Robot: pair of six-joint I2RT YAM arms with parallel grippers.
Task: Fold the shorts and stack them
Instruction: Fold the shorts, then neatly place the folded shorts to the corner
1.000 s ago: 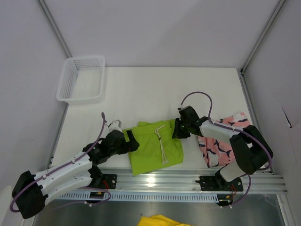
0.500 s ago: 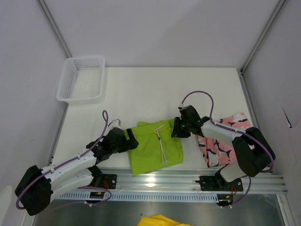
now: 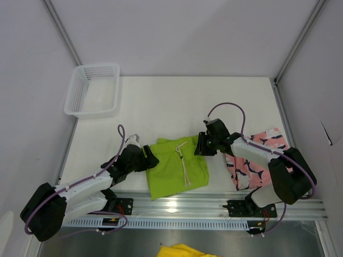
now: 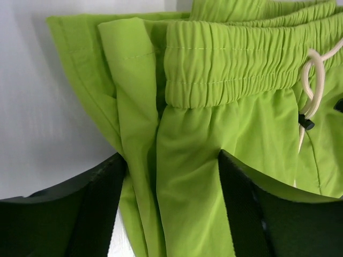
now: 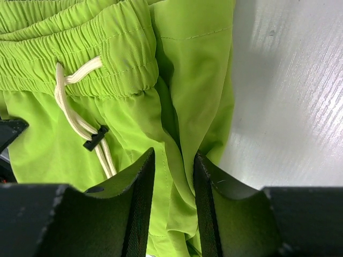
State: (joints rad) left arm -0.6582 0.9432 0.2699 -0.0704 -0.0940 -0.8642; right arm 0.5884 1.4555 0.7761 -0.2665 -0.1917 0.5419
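The lime green shorts [image 3: 177, 167] lie flat on the white table [image 3: 161, 101], near its front edge, waistband towards the far side. Their white drawstring [image 3: 185, 168] trails down the front.

Well to the far left of these shorts, in the table's back corner, stands a white mesh basket [image 3: 91, 113] with nothing visible in it. Just to the right of the green shorts lie the pink shorts [image 3: 244, 174] with a navy-and-white print. The right arm stretches across them and hides their middle. Nearer than the green shorts, past the aluminium rail [image 3: 214, 206] that carries the arm bases, a bit of yellow cloth [image 3: 182, 250] shows at the bottom of the top view.

The left gripper [image 3: 149, 159] sits low at the left edge of the green shorts, below the waistband corner. In its wrist view the lime green shorts [image 4: 225, 80] fill the frame, and the left gripper [image 4: 170, 160] has its jaws spread wide, straddling the folded side seam without closing on it.

The right gripper [image 3: 199, 145] is at the upper right corner of the same shorts. In its wrist view the right gripper [image 5: 172, 158] has its jaws partly open, with a fold of the right edge of the lime green shorts [image 5: 80, 64] between them, not yet gripped. The drawstring [image 5: 80, 126] lies just to the left of that fold. Bare table lies to the right of it.
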